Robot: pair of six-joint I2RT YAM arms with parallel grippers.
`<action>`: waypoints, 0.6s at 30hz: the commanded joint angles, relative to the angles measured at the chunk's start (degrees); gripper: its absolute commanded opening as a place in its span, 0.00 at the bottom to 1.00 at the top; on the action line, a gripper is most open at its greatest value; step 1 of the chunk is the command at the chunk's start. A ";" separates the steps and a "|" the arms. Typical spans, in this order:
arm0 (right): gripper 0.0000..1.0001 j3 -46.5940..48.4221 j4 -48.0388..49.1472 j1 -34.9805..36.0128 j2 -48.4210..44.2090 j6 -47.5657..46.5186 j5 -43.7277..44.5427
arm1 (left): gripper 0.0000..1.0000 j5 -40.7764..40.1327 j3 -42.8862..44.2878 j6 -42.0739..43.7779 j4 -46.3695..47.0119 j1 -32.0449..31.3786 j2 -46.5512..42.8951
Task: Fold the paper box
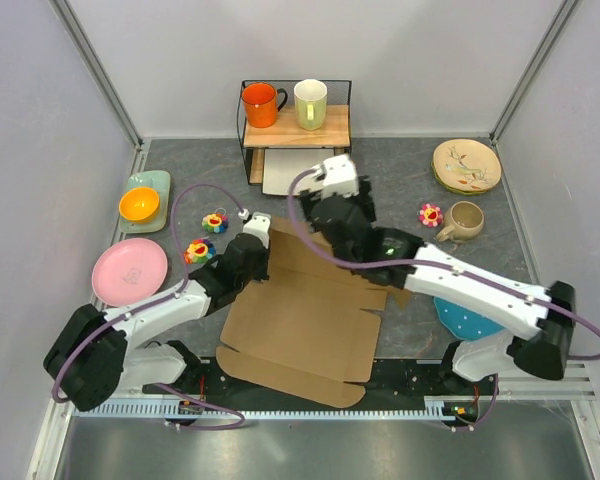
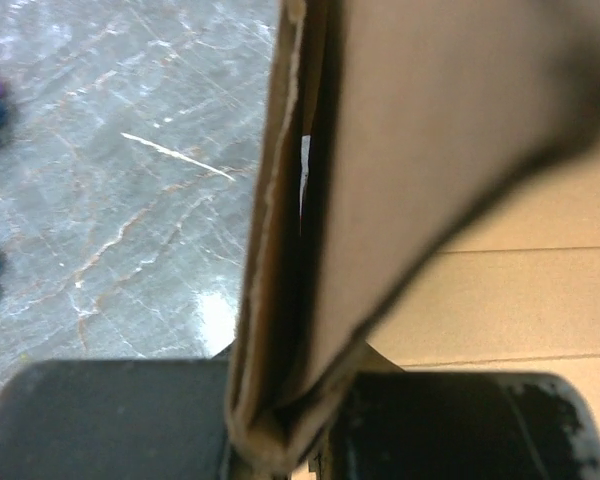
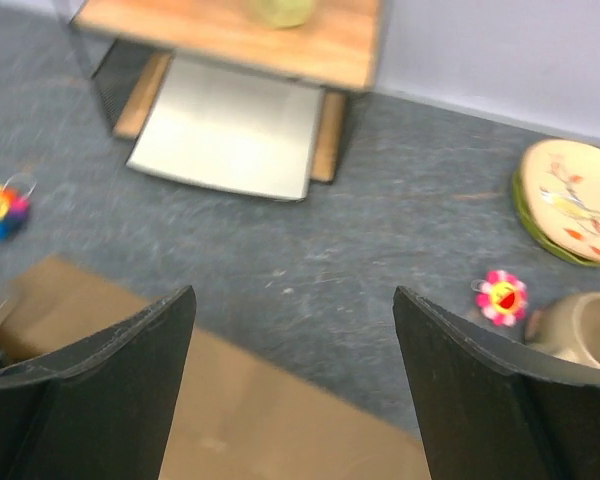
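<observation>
The paper box (image 1: 300, 320), a large brown cardboard sheet with creased flaps, lies mostly flat in the middle of the table between my arms. My left gripper (image 1: 259, 236) is at its far left corner, shut on a raised side flap. In the left wrist view that flap (image 2: 380, 150) stands on edge, doubled over, and is pinched in the left gripper (image 2: 280, 435). My right gripper (image 1: 327, 190) hovers over the box's far edge, open and holding nothing. In the right wrist view the right gripper (image 3: 292, 292) stands wide open, with brown cardboard (image 3: 260, 420) beneath it.
A wire shelf (image 1: 295, 125) at the back holds an orange mug (image 1: 260, 104) and a pale green mug (image 1: 310, 103), with a white tray (image 3: 230, 130) under it. Flower toys (image 1: 201, 250), an orange bowl (image 1: 139, 204), a pink plate (image 1: 129, 270), a beige cup (image 1: 466, 220) and a patterned plate (image 1: 467, 164) ring the box.
</observation>
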 commanded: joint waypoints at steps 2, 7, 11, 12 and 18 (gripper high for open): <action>0.88 1.92 -13.94 -9.29 -10.27 14.22 0.08 | 0.02 12.91 6.07 -3.16 -11.50 1.05 -2.07; 0.89 -6.34 -15.01 -15.11 -17.38 17.57 -4.93 | 0.02 20.39 7.58 -9.30 -17.04 2.98 0.91; 0.90 -10.13 -16.41 -15.72 -19.94 19.68 -5.91 | 0.02 24.53 9.24 -14.06 -20.29 4.48 5.12; 0.91 -11.18 -16.59 -15.64 -20.38 20.90 -5.91 | 0.02 25.15 9.51 -15.63 -20.91 4.91 5.92; 0.92 -13.38 -16.94 -15.90 -23.81 23.99 -6.00 | 0.02 27.18 11.62 -16.44 -24.51 8.52 9.18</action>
